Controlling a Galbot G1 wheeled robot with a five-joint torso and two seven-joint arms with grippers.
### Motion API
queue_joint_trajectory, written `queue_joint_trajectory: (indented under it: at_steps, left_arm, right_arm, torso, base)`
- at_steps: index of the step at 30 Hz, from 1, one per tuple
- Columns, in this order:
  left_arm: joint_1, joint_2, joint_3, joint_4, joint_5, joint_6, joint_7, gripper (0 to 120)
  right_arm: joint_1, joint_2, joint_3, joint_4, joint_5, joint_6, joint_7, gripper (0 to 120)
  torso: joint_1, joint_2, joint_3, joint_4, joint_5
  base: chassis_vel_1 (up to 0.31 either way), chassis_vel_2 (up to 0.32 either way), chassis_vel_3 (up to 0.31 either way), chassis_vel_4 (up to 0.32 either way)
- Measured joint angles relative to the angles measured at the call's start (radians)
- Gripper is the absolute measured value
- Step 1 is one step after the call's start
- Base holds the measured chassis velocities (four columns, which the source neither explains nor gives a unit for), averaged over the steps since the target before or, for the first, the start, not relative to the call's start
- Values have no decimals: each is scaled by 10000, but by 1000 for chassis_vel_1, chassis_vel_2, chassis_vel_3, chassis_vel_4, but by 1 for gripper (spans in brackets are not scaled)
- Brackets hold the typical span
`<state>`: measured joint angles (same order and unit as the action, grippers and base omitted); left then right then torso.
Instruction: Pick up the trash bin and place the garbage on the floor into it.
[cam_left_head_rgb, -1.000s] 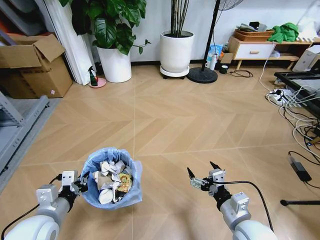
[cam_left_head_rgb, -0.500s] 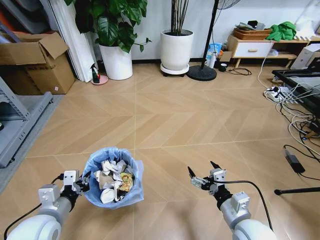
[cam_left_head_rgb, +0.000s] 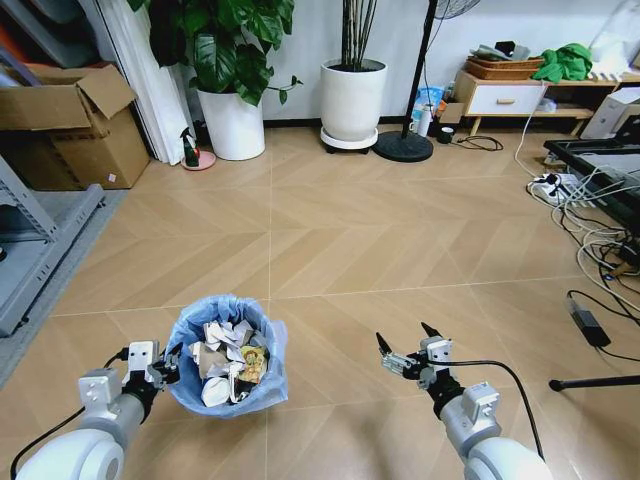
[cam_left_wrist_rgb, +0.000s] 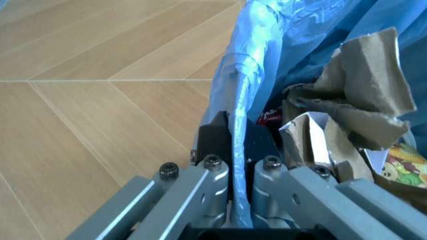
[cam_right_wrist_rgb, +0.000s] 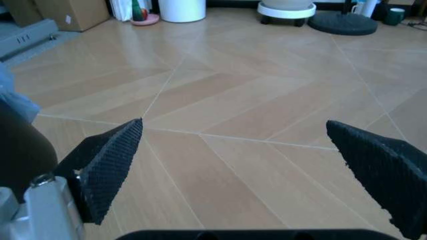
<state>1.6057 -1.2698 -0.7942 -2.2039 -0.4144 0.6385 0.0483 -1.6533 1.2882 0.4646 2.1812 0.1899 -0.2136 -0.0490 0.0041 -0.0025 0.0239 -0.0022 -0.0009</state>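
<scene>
Left gripper (cam_left_head_rgb: 168, 368) still clamped on the trash bin (cam_left_head_rgb: 226, 354) rim, bin full of garbage (cam_left_head_rgb: 226, 358) by the robot's left, right gripper (cam_left_head_rgb: 404, 347) wide open, empty, scene barely changed.

Readable text: none could be made out.
Light blue plastic bag (cam_left_wrist_rgb: 263, 60) lining the bin: faint embossed marks, illegible.
Yellow cartoon-printed wrapper (cam_left_wrist_rgb: 403, 162), lower right: picture only, no legible words.
</scene>
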Motion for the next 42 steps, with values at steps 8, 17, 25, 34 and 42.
queue_joint_trajectory:
  at_steps: [8, 17, 25, 34, 42]
  left_arm:
    - [1, -6, 5, 10, 10, -2, 0, 0]
    - [-34, 18, 57, 48, 14, -11, -1, 0]
    - [-59, 28, 85, 75, 13, -11, -21, 0]
    - [-401, 11, 180, 266, -656, 426, -1416, 0]
    - [-974, 130, 876, 899, -1440, 929, -3368, 0]
  right_arm:
    - [23, -4, -24, -1, 0, -15, -7, 100]
    - [28, -27, -26, -12, -2, -27, -14, 100]
    - [63, -19, -40, -55, 0, -11, -17, 100]
    - [145, -11, -79, -126, 322, 94, 7, 100]
    - [65, -3, -9, -137, 287, 138, 34, 100]
  torso:
    - [0, 0, 0, 0, 0]
    - [-1, 0, 0, 0, 0]
    - [-1, 0, 0, -1, 0]
    - [-1, 0, 0, 0, 0]
    - [-1, 0, 0, 1, 1]
  base:
    - [0, 0, 0, 0]
    - [-6, -3, 1, 2]
    - [-35, -21, 38, 29]
    - [0, 0, 0, 0]
    - [0, 0, 0, 0]
